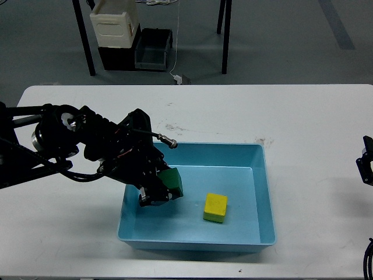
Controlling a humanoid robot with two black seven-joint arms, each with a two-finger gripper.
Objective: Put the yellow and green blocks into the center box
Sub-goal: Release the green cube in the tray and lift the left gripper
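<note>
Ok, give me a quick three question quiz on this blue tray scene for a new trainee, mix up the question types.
1. True or false: the yellow block lies inside the blue tray.
2. Which gripper is at the green block? A) left gripper B) right gripper C) neither
3. Fill in: beyond the white table, on the floor, a cream-white container sits atop a dark ____.

Key: 1 true. 2 A. 3 bin.

Two blocks [215, 207] inside tray [265, 192] on table [303, 116]
</note>
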